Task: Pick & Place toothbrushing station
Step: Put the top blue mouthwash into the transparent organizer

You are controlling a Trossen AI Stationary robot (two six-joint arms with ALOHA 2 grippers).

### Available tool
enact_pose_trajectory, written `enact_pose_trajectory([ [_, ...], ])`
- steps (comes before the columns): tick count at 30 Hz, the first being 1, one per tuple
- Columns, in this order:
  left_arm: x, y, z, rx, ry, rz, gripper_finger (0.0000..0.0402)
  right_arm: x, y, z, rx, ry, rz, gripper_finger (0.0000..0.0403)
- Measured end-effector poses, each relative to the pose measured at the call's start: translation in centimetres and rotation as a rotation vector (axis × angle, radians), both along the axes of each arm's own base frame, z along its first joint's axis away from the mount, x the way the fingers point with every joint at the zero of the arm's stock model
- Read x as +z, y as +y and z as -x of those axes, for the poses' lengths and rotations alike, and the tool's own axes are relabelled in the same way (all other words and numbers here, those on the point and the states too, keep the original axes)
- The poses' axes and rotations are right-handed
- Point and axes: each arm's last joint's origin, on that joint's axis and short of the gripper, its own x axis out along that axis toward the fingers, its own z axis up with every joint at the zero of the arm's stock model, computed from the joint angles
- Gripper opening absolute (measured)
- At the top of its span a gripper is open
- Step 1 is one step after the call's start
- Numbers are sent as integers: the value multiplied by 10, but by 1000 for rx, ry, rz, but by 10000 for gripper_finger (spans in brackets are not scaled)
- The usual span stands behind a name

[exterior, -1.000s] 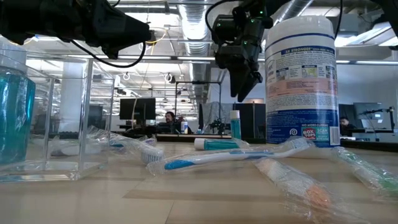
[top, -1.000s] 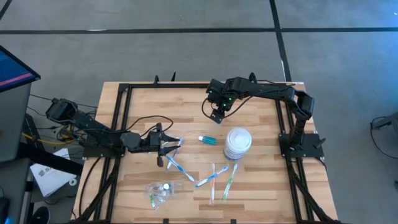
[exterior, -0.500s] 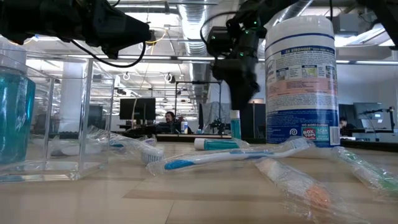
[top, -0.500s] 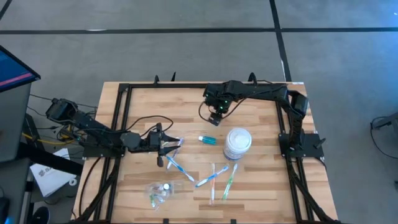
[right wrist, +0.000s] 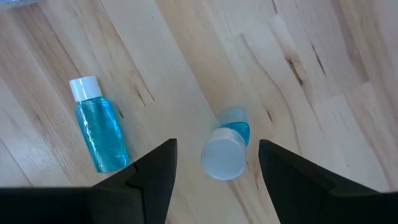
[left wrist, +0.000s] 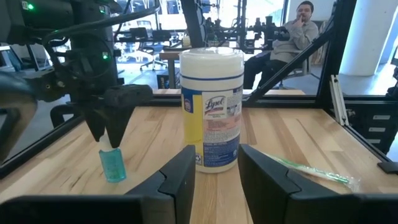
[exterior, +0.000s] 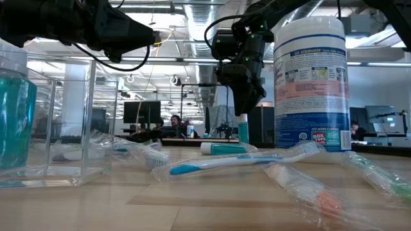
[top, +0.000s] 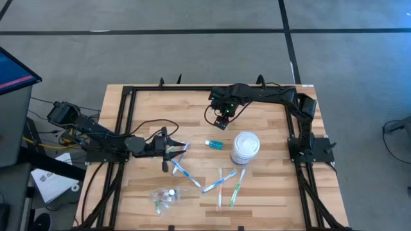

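Observation:
My right gripper (top: 221, 122) is open and points down over a small blue white-capped bottle (right wrist: 225, 151) that stands upright on the table. Its fingers stand on either side of the cap, above it, without touching. The bottle also shows in the left wrist view (left wrist: 112, 165). A second blue bottle (top: 214, 144) lies on its side nearby. Several pale toothbrushes (top: 218, 183) lie at the table's near middle. A clear box (top: 164, 197) with a bottle inside lies near the front edge. My left gripper (top: 174, 151) is open and empty, level over the table's left half, beside a toothbrush (top: 182, 169).
A tall white wipes canister (top: 245, 147) stands just right of the lying bottle, close to my right arm. A black frame (top: 125, 122) runs round the table. People sit in the room beyond the table (left wrist: 298, 25).
My right gripper has gone a little toward the table's left edge and down, turning as it went. It now hangs right over the upright bottle. Its fingers have stayed open.

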Motion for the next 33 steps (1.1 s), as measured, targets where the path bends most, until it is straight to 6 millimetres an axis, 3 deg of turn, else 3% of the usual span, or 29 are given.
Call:
enact_pose_trajectory([
  [33,0,0,0,0,-1,1,114,0,3,-2,-4,-3,2,216],
])
